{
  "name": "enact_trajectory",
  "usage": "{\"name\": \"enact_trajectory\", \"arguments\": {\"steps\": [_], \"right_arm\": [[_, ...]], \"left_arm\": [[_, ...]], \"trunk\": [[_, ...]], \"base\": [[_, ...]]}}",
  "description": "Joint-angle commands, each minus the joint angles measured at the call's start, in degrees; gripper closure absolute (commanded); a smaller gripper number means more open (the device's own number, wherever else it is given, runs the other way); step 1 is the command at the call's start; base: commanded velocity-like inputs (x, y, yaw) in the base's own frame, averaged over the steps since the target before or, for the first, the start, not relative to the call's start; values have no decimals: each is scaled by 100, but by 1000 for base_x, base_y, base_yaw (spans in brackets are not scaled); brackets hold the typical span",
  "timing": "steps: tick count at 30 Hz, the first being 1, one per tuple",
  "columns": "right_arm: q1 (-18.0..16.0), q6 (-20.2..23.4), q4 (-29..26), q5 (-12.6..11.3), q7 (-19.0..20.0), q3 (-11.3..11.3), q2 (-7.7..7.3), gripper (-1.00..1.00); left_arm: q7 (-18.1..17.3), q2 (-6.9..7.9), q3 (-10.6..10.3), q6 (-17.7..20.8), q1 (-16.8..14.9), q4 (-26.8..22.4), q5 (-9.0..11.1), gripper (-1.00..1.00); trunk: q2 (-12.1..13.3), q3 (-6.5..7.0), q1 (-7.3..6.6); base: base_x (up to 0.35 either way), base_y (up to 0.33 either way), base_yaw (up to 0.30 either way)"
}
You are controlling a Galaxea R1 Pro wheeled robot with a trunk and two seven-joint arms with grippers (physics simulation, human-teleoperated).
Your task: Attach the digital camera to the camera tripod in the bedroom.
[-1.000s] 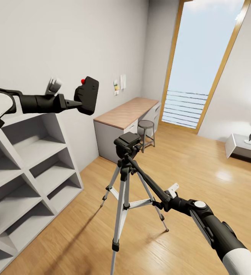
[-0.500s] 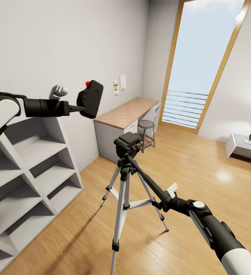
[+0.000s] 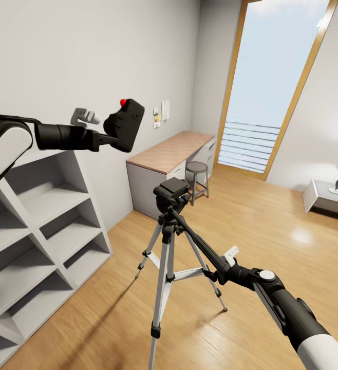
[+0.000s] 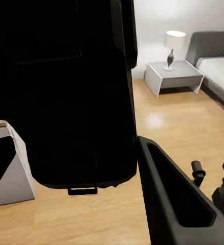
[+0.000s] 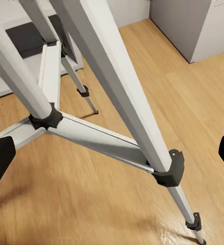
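Left gripper point(image 3: 109, 136) clenched on digital camera point(image 3: 126, 125), held high, up-left of camera tripod point(image 3: 170, 226) head. Right gripper point(image 3: 221, 271) apparently gripping pan handle point(image 3: 200, 243); contact unclear.

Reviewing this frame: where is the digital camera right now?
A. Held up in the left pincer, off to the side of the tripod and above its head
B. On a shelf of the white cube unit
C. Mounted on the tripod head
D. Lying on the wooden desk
A: in the head view the left pincer grips the digital camera in the air near the wall, while the camera tripod head is bare.
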Motion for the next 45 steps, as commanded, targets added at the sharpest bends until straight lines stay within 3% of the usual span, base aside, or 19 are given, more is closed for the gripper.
{"name": "enact_trajectory", "arguments": {"steps": [1, 5, 11, 19, 21, 24, 28, 33, 37, 40, 41, 45], "right_arm": [[-3, 35, -15, -1, 6, 5, -4, -100], [2, 49, -23, -2, 3, 5, -3, -100], [5, 66, -25, -2, -14, 5, -2, -100], [6, 37, -27, -2, -31, 6, 0, -100], [6, 34, -17, -11, -25, 3, -1, -100], [-2, 34, 7, -33, -17, 0, 3, -100], [-8, 41, 18, -51, -11, -1, 12, -100], [-11, 43, -6, -53, -20, 4, 20, -100], [-14, 41, -24, -54, -34, 7, 26, -100], [-15, 42, -30, -51, -42, 7, 28, -100], [-14, 40, -33, -43, -46, 7, 28, -100], [-13, 38, -35, -25, -54, 11, 34, -100]], "left_arm": [[-72, -5, -3, -5, -20, -5, -82, 100], [-310, -20, 9, -103, -26, -5, -244, 100], [-805, -35, 16, -599, -12, 42, -763, 100], [-1312, -133, -2, -980, -37, 111, -1173, 100], [-1527, -172, -15, -1175, -46, 193, -1427, 100], [-2163, -295, -24, -1626, -61, 461, -2080, 100], [-3447, -757, 0, -2456, -174, 1241, -2985, 100], [-4721, -1630, -33, -3570, -697, 2549, -3821, 100], [-5210, -2356, -43, -4309, -1020, 3635, -4342, 100], [-5392, -2801, -33, -4893, -1138, 4355, -4654, 100], [-5462, -2986, -16, -5262, -1184, 4733, -4783, 100], [-5526, -3154, 117, -5759, -1242, 5195, -4881, 100]], "trunk": [[-13, -13, 4], [-13, -13, 4], [-13, -13, 4], [-13, -13, 4], [-13, -13, 4], [-13, -13, 4], [-13, -13, 4], [-13, -13, 4], [-13, -13, 4], [-13, -13, 4], [-13, -13, 4], [-13, -13, 4]], "base": [[0, 0, 0], [0, 0, 0], [0, 0, 0], [0, 0, 0], [0, 0, 0], [0, 0, 0], [0, 0, 0], [0, 0, 0], [0, 0, 0], [0, 0, 0], [0, 0, 0], [0, 0, 0]]}}
